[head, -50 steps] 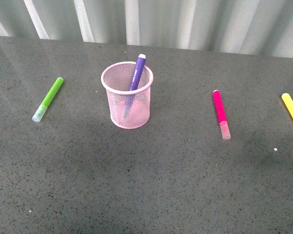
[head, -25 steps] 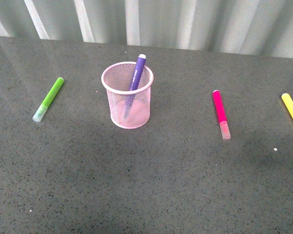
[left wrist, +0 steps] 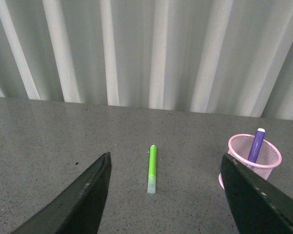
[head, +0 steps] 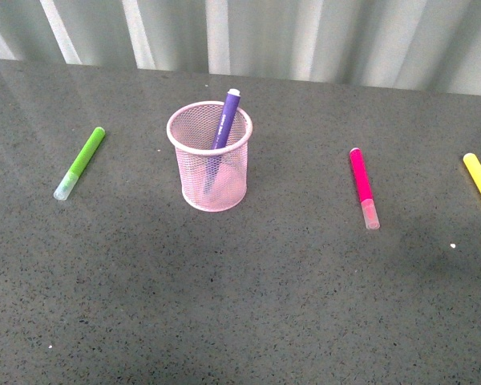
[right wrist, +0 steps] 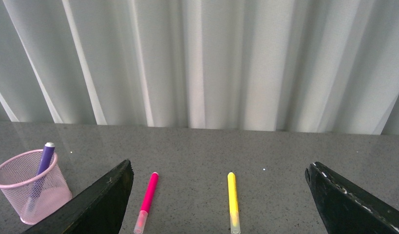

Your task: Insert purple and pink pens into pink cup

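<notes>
Toward the far edge of the desk, the purple pen already stands tilted inside the pink cup (half done, I'd say). Nearer the right edge, the pink pen lies flat, untouched and well apart. Left gripper and right gripper both gape wide, holding nothing.

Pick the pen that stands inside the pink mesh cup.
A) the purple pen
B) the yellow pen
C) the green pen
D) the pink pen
A: the purple pen leans inside the pink cup, its top poking above the rim, while the pink pen lies flat well apart from the cup.
</notes>
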`<action>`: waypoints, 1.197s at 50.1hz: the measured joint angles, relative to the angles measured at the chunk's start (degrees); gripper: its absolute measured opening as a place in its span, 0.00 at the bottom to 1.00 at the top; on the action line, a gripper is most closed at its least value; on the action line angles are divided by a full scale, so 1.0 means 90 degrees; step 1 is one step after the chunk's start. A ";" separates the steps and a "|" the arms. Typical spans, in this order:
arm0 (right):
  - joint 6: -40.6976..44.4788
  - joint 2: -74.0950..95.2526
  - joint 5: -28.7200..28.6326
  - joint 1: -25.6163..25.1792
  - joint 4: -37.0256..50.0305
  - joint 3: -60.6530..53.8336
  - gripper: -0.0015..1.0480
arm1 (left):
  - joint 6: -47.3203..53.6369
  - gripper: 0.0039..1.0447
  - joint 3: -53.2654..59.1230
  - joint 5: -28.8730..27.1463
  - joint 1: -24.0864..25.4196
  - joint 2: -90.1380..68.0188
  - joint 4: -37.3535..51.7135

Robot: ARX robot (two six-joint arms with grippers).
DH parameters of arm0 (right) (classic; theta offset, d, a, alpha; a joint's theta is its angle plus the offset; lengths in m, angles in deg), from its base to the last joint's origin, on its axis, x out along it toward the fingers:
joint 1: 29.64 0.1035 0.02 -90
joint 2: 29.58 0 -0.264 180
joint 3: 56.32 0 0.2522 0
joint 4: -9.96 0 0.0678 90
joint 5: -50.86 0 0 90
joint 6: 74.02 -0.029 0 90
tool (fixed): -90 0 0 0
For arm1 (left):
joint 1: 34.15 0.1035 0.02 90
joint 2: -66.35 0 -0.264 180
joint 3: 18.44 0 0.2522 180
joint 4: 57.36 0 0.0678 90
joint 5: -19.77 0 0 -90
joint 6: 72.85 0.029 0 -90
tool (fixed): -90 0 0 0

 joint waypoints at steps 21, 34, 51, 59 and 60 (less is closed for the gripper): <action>-0.1083 0.9459 0.0600 0.0223 0.2747 0.2778 0.93 | 0.0015 0.94 0.0000 0.0000 0.0000 0.0005 0.0000; -0.1008 1.1387 0.0804 0.0704 0.2820 0.4027 0.93 | 0.0015 0.94 0.0000 -0.0002 0.0000 0.0005 0.0000; -0.1183 1.2628 0.0804 0.1307 0.2557 0.5440 0.93 | 0.0015 0.94 0.0000 0.0000 0.0000 0.0005 0.0000; -0.1260 1.2985 0.0843 0.1494 0.2480 0.5848 0.93 | 0.0017 0.94 0.0000 0.0000 0.0000 0.0005 0.0000; -0.1273 1.3034 0.0850 0.1511 0.2477 0.5897 0.93 | 0.0017 0.94 0.0000 0.0000 0.0000 0.0005 0.0000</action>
